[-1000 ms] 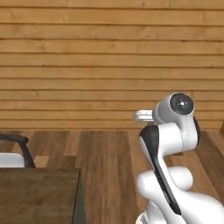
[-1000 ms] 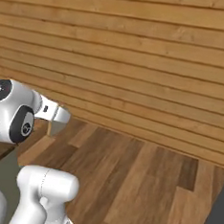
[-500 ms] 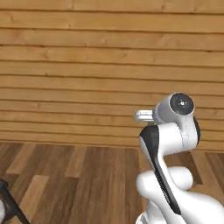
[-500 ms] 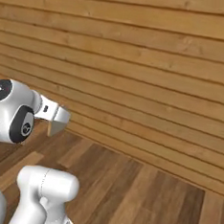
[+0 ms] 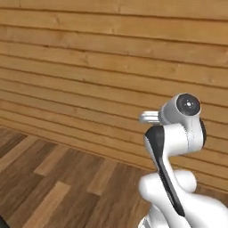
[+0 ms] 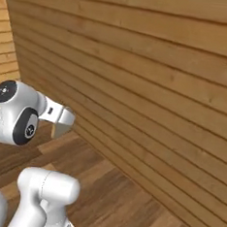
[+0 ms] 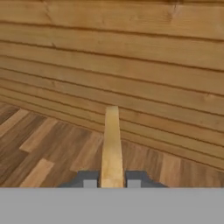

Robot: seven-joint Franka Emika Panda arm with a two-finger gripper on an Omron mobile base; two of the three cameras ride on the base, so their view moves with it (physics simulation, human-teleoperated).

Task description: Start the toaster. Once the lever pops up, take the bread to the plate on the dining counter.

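Observation:
The bread [image 7: 111,146] is a tan slice seen edge-on in the hand view, standing as a narrow upright strip. My gripper [image 7: 111,181] is shut on its lower end, with one dark fingertip [image 7: 89,180] on each side of it. In the right base view the arm [image 6: 17,119] is folded close over the base, and its hand [image 6: 61,120] points toward the plank wall. The left base view shows the same folded arm [image 5: 178,133] at the lower right.
A wall of horizontal light wooden planks [image 5: 89,67] spans the scene ahead and stands close on the right [image 6: 161,90]. Brown wood floor [image 5: 67,187] runs from the wall's foot toward the base [image 7: 52,153].
The whole picture has shifted, so the base has moved. The dark counter corner and chair at the left have slid out of the left base view. The arm keeps its pose and its hold.

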